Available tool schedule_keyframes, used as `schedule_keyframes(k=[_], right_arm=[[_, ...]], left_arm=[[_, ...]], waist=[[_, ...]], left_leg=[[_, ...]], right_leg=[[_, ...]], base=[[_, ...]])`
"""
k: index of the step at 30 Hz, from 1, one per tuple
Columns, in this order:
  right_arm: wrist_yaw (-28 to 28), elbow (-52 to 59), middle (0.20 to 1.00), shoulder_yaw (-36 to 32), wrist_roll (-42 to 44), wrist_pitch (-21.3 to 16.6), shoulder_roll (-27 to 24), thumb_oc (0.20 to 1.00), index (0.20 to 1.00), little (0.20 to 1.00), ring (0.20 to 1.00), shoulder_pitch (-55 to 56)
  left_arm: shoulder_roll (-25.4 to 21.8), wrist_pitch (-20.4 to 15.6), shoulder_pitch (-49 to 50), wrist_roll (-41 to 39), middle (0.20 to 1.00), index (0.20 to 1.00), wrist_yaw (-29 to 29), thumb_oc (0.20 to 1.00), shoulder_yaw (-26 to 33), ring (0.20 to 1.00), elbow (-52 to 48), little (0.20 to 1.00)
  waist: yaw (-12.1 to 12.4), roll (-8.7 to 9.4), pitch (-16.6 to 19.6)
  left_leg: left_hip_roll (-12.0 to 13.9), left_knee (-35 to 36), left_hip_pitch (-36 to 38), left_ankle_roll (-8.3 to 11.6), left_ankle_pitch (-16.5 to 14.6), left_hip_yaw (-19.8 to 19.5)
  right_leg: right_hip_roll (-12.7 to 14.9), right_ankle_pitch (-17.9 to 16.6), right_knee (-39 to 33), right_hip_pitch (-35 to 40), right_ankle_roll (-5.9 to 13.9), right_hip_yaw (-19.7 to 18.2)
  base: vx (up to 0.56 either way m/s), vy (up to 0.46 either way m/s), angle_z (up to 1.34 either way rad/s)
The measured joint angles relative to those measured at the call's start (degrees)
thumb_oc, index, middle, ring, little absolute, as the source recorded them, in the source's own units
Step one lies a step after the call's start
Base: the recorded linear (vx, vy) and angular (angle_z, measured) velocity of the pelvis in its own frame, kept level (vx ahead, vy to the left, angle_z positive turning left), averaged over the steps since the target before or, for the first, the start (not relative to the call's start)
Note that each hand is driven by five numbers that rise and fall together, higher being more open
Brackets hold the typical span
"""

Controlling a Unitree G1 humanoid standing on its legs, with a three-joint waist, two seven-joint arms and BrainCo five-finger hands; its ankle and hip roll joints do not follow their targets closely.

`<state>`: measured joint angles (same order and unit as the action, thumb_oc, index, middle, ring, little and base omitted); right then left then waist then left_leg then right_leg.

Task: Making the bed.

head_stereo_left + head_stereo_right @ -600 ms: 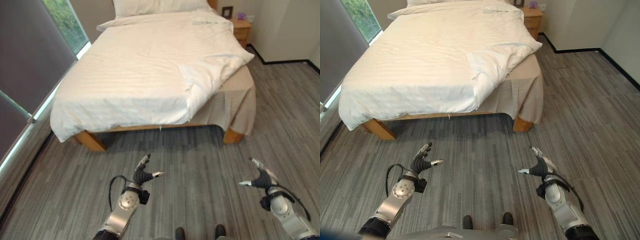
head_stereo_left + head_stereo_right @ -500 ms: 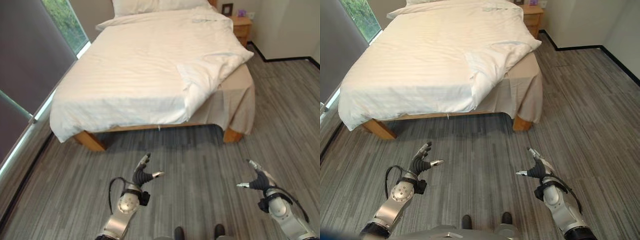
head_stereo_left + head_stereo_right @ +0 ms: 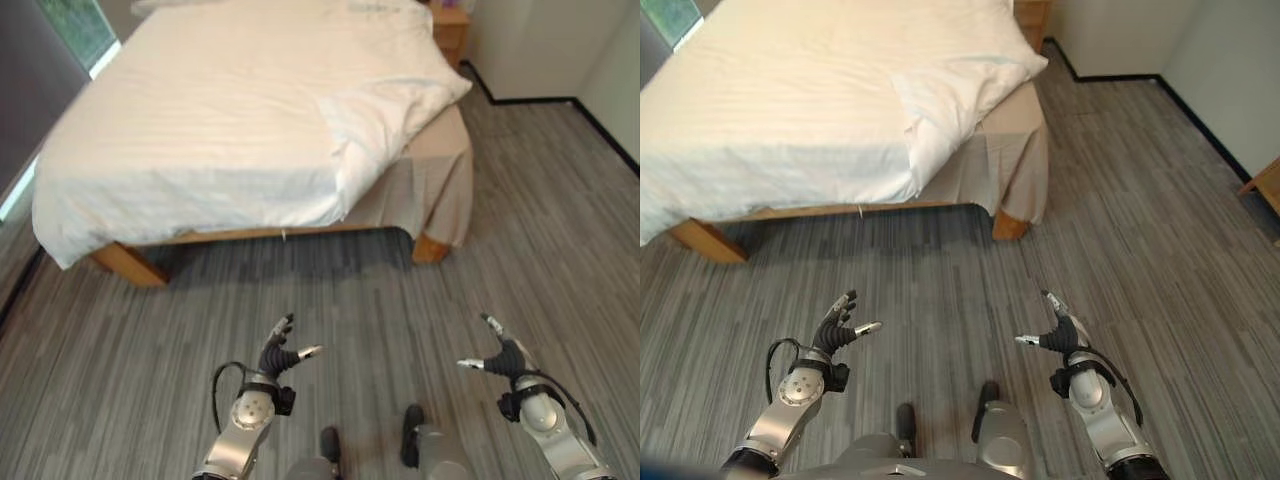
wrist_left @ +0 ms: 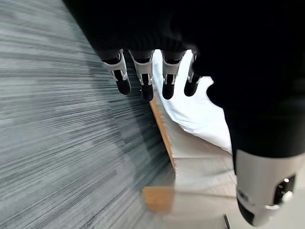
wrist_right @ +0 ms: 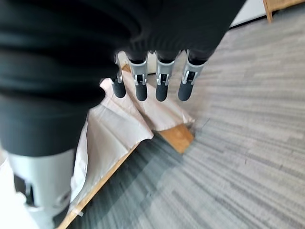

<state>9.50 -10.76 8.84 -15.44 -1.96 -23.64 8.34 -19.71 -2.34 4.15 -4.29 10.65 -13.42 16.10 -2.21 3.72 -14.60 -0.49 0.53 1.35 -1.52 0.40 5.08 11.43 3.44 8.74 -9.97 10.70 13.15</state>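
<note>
A grey plank floor [image 3: 560, 230] is running across the room, and a bed [image 3: 240, 120] is standing on it ahead of the robot, on light wooden legs [image 3: 428, 248]. A white duvet [image 3: 200, 130] is covering the mattress and hanging over the foot edge toward the robot. At the bed's right corner the duvet is lying folded back in a bunched flap [image 3: 385, 120], leaving a beige bed skirt [image 3: 440, 185] showing beneath it. A wooden nightstand [image 3: 450, 20] is standing beside the head of the bed on the right, against a pale wall with a dark skirting board [image 3: 530, 98].

Both hands are hanging low over the floor, well apart from the bed and touching nothing. The left hand [image 3: 278, 352] is sitting with its fingers [image 4: 145, 83] spread and relaxed, holding nothing. The right hand [image 3: 503, 355] is likewise loose and empty, its fingers [image 5: 161, 83] hanging straight with the bed's corner leg showing beyond them.
</note>
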Motion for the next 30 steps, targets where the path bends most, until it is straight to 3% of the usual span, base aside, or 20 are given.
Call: schedule_keyframes(k=[1, 2, 3, 5, 6, 8, 9, 11, 13, 14, 15, 18, 19, 21, 23, 25, 26, 28, 29, 30], right_arm=[[0.0, 0.3, 1.0, -0.5, 0.8, 0.1, -0.6, 1.0, 1.0, 1.0, 1.0, -1.3], [0.2, 0.9, 1.0, -1.0, 1.2, 0.3, -0.8, 1.0, 1.0, 1.0, 1.0, -1.1], [0.2, 1.3, 1.0, -1.1, 2.0, 0.3, -0.8, 1.0, 1.0, 1.0, 1.0, -0.3], [0.0, 1.0, 1.0, -1.4, 3.0, 0.3, -0.8, 1.0, 1.0, 1.0, 1.0, 0.2], [0.0, 1.0, 1.0, -1.8, 3.2, 0.3, -0.4, 1.0, 1.0, 1.0, 1.0, 0.8], [0.0, -0.6, 1.0, -1.8, 5.6, -0.1, -0.4, 1.0, 1.0, 1.0, 1.0, 0.9], [-0.1, -0.6, 1.0, -2.3, 6.6, -0.1, -1.4, 1.0, 1.0, 1.0, 1.0, 0.2], [-0.1, -0.7, 1.0, -1.9, 7.0, 0.1, -2.5, 1.0, 1.0, 1.0, 1.0, -1.0], [0.0, -0.1, 1.0, -1.5, 7.0, 0.0, -2.5, 1.0, 1.0, 1.0, 1.0, -1.4], [0.1, 0.0, 1.0, -1.5, 7.0, 0.1, -2.6, 1.0, 1.0, 1.0, 1.0, -1.6], [-0.1, 0.1, 1.0, -0.7, 7.0, 0.1, -3.4, 1.0, 1.0, 1.0, 1.0, -2.7], [-0.1, -0.1, 1.0, 1.9, 6.9, 0.0, -4.2, 1.0, 1.0, 1.0, 1.0, -4.0], [-0.1, -1.3, 1.0, 3.2, 6.8, 0.0, -4.9, 1.0, 1.0, 1.0, 1.0, -4.2], [0.0, -2.2, 1.0, 3.3, 6.7, 0.1, -4.5, 1.0, 1.0, 1.0, 1.0, -4.9], [0.0, -2.1, 1.0, 3.3, 6.4, 0.2, -4.4, 1.0, 1.0, 1.0, 1.0, -4.8], [0.0, -1.3, 1.0, 3.4, 4.4, 0.4, -4.2, 1.0, 1.0, 1.0, 1.0, -3.6], [0.0, -0.8, 1.0, 3.3, 4.2, 0.2, -4.7, 1.0, 1.0, 1.0, 1.0, -2.6], [0.0, -0.9, 1.0, 3.3, 3.9, 0.5, -4.0, 1.0, 1.0, 1.0, 1.0, -2.3], [-0.1, -0.7, 1.0, 4.8, 2.6, 0.6, -3.6, 1.0, 1.0, 1.0, 1.0, -2.3], [-0.1, 1.4, 1.0, 5.5, 1.7, 0.5, -2.7, 1.0, 1.0, 1.0, 1.0, -1.2]], left_arm=[[0.4, 0.5, -0.3, 0.0, 1.0, 1.0, -0.2, 1.0, 0.2, 1.0, 1.0, 1.0], [0.9, 0.6, -0.1, 0.0, 1.0, 1.0, -0.4, 1.0, 0.6, 1.0, 1.0, 1.0], [1.0, 0.4, 0.0, 0.0, 1.0, 1.0, -0.3, 1.0, 0.9, 1.0, 0.6, 1.0], [1.4, 0.1, 0.5, -0.1, 1.0, 1.0, -0.3, 1.0, 1.2, 1.0, 0.3, 1.0], [1.4, 0.1, 0.8, -0.1, 1.0, 1.0, -0.3, 1.0, 1.0, 1.0, 0.2, 1.0], [1.9, -0.2, -0.5, -2.0, 1.0, 1.0, -0.1, 1.0, 0.2, 1.0, 0.2, 1.0], [2.5, -0.2, -1.5, -2.4, 1.0, 1.0, -0.1, 1.0, -0.8, 1.0, -0.3, 1.0], [3.6, -0.2, -1.7, -2.4, 1.0, 1.0, -0.2, 1.0, -1.0, 1.0, -0.1, 1.0], [3.7, -0.3, -1.7, -2.4, 1.0, 1.0, -0.1, 1.0, -1.3, 1.0, -0.2, 1.0], [3.9, -0.4, -2.2, -2.4, 1.0, 1.0, -0.1, 1.0, -1.6, 1.0, -0.2, 1.0], [3.9, -0.7, -2.6, -2.4, 1.0, 1.0, 0.0, 1.0, -2.1, 1.0, -0.4, 1.0], [3.7, -0.8, -1.8, -2.4, 1.0, 1.0, 0.1, 1.0, -1.9, 1.0, -0.6, 1.0], [4.0, -0.9, -2.1, -2.4, 1.0, 1.0, 0.1, 1.0, -2.0, 1.0, -0.5, 1.0], [3.9, -0.9, -2.3, -2.4, 1.0, 1.0, 0.1, 1.0, -1.9, 1.0, -0.3, 1.0], [4.0, -0.8, -2.3, -2.4, 1.0, 1.0, 0.1, 1.0, -1.9, 1.0, 0.1, 1.0], [4.2, -0.8, 0.1, -2.4, 1.0, 1.0, 0.1, 1.0, -2.1, 1.0, -0.1, 1.0], [4.6, -0.8, 0.9, -2.4, 1.0, 1.0, 0.1, 1.0, -2.1, 1.0, -0.5, 1.0], [5.1, -0.7, 0.5, -2.4, 1.0, 1.0, 0.2, 1.0, -2.1, 1.0, -0.3, 1.0], [4.8, -0.7, -0.1, -2.4, 1.0, 1.0, 0.2, 1.0, -2.4, 1.0, -0.7, 1.0], [3.4, -0.6, -2.9, -2.4, 1.0, 1.0, 0.2, 1.0, -3.3, 1.0, -0.7, 1.0]], waist=[[-1.1, -2.05, -1.0], [-1.7, -3.47, -1.0], [-1.9, -3.98, -0.6], [-2.6, -5.69, -0.3], [-2.6, -5.89, 0.0], [-1.8, -5.19, 0.3], [-1.5, -5.2, -0.2], [0.7, -4.63, -1.0], [1.0, -2.92, -1.4], [1.4, -2.63, -1.5], [2.8, -2.47, -1.6], [3.1, -4.48, -1.1], [3.7, -5.27, -0.9], [4.2, -6.05, -1.1], [4.2, -6.02, -1.2], [4.9, -4.52, -0.2], [5.0, -5.81, 1.3], [4.6, -5.79, 1.6], [3.8, -6.24, 1.6], [3.5, -4.04, 1.8]], left_leg=[[1.5, -7.2, -1.3, 1.22, -5.1, -0.3], [2.0, -5.1, 0.1, 1.49, -6.0, -0.9], [2.2, -3.4, 1.1, 1.81, -5.6, -1.1], [4.1, 0.8, 4.3, 3.11, -3.7, -0.7], [4.8, 0.5, 4.8, 3.77, -3.9, -0.6], [6.0, -16.2, -1.5, 7.85, -5.8, -1.5], [6.3, -31.7, -9.0, 9.05, -5.2, -3.7], [6.1, -42.9, -13.1, 9.14, 4.2, -5.0], [4.9, -44.7, -16.3, 10.21, 3.4, -5.7], [4.2, -42.1, -17.5, 9.79, 2.4, -5.5], [3.4, -30.6, -16.5, 9.36, 2.1, -4.1], [2.3, -13.9, -15.9, 8.52, 2.7, -1.9], [2.3, -1.3, -13.2, 7.19, 4.1, 1.1], [2.1, 2.5, -13.6, 5.72, 5.3, 4.7], [2.2, 4.3, -12.9, 4.33, 6.3, 12.2], [-0.3, 4.7, -7.3, 2.53, 6.6, 10.2], [-0.4, 5.2, -5.9, -0.32, 8.0, 9.7], [-1.1, 5.1, -4.3, -3.83, 7.5, 9.8], [-0.7, 4.8, -2.7, -4.3, 6.3, 8.5], [-2.7, 4.5, -0.1, -4.0, 4.7, 6.5]], right_leg=[[-1.3, -2.0, 0.7, 0.5, 0.29, 0.1], [-2.2, -2.6, 1.1, 0.5, -0.2, -0.7], [-2.6, -3.1, 1.0, 0.6, -0.99, -0.9], [-5.3, -2.5, 0.5, 1.8, -5.54, -0.7], [-5.7, -2.5, -0.4, 2.4, -5.77, -1.0], [-7.2, -3.1, -3.6, 4.9, -10.23, -0.6], [-7.6, -2.7, -4.1, 5.2, -11.98, -1.2], [-8.7, -2.4, -5.7, 8.8, -13.0, -4.1], [-8.4, -2.0, -8.2, 12.7, -14.44, -4.8], [-8.4, -1.9, -8.7, 13.1, -14.33, -5.4], [-8.2, -2.8, -9.2, 12.8, -13.97, -7.0], [-10.2, -2.7, -13.1, 15.7, -11.91, -7.5], [-11.6, -2.7, -14.4, 17.1, -12.02, -6.9], [-12.6, -1.5, -14.4, 18.5, -12.16, -6.7], [-12.6, 0.7, -14.4, 20.8, -11.4, -6.0], [-11.3, 5.0, -14.1, 26.8, -8.76, -6.8], [-11.4, 6.7, -12.0, 27.4, -7.88, -7.1], [-10.5, 9.6, -2.2, 24.2, -5.37, -5.7], [-9.4, 9.5, 16.7, 16.1, -4.02, -4.3], [-3.6, 10.4, 35.0, 5.5, -0.33, -3.4]], base=[[0.38, -0.187, 0.16], [0.39, -0.182, 0.03], [0.37, -0.15, -0.04], [0.26, -0.141, -0.08], [0.23, -0.316, -0.14], [0.26, -0.301, -0.27], [0.23, -0.123, -0.56], [0.27, -0.097, -0.74], [0.42, 0.005, -0.41], [0.42, 0.055, -0.37], [0.4, 0.065, -0.53], [0.46, 0.068, -0.28], [0.44, 0.064, 0.08], [0.43, 0.091, 0.07], [0.51, 0.08, 0.15], [0.45, 0.106, -0.17], [0.31, 0.096, -0.23], [0.19, 0.039, 0.03], [0.37, 0.009, 0.58], [0.37, -0.045, 0.55]])
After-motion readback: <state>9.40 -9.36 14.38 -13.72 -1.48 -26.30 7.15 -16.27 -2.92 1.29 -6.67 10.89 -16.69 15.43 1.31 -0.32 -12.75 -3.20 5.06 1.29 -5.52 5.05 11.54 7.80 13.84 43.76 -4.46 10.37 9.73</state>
